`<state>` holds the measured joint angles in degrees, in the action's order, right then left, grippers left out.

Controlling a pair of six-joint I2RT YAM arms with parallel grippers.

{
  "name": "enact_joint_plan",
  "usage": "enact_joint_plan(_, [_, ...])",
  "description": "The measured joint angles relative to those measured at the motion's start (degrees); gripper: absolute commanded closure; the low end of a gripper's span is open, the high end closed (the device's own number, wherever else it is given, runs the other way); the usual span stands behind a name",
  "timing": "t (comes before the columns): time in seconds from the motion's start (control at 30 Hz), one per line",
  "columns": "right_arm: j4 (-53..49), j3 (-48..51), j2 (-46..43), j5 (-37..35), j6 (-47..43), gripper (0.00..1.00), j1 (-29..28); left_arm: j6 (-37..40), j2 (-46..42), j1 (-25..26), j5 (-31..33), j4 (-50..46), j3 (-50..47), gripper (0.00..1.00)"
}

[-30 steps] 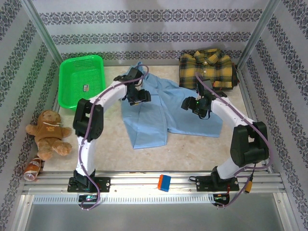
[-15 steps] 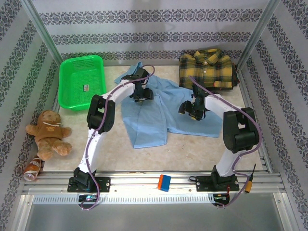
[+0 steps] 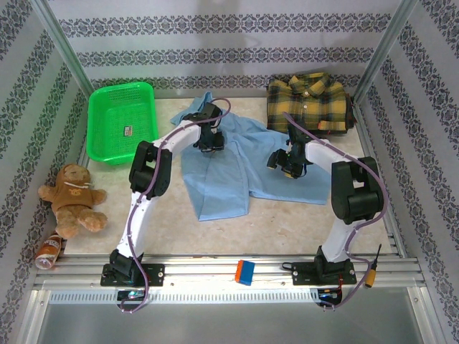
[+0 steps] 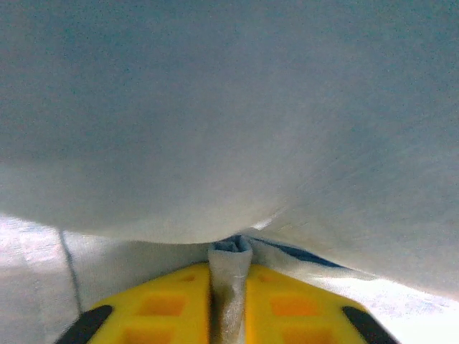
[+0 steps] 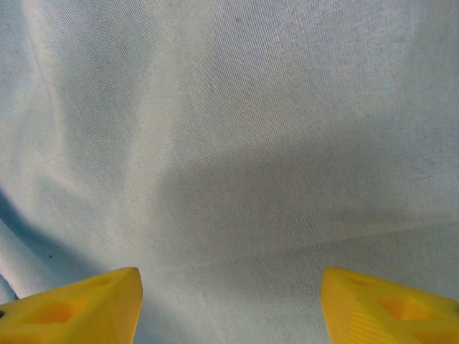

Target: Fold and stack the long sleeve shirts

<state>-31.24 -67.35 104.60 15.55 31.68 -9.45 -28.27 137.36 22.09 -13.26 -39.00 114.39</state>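
The light blue shirt (image 3: 237, 168) lies spread on the table's middle, partly folded. The yellow-and-dark plaid shirt (image 3: 308, 100) sits folded at the back right. My left gripper (image 3: 210, 142) is down on the blue shirt's upper left part, shut on a pinched fold of its cloth (image 4: 229, 287) between the yellow fingers (image 4: 165, 308). My right gripper (image 3: 287, 163) hovers low over the blue shirt's right side. Its yellow fingertips (image 5: 79, 304) stand wide apart above flat blue cloth (image 5: 237, 158), holding nothing.
A green mesh basket (image 3: 120, 118) stands at the back left. A brown teddy bear (image 3: 72, 199) and a small bottle (image 3: 49, 251) lie at the left edge. A blue-and-orange block (image 3: 245, 272) rests on the front rail. Patterned walls enclose the table.
The left gripper reached further back onto the shirt and closed on a fold of blue cloth. The right arm moved lower, with hardly any shift sideways, jaws open.
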Motion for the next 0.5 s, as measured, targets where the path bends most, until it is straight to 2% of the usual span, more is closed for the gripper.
enact_joint_plan(0.2, [0.68,0.04,1.14,-0.02,0.98,0.33,0.66,-0.22,-8.17,0.00,0.02,4.00,-9.81,0.96])
enact_joint_plan(0.5, [1.36,0.46,1.99,-0.24,3.26,0.32,1.40,-0.26,-27.56,0.68,-3.78,14.51,-27.58,0.99])
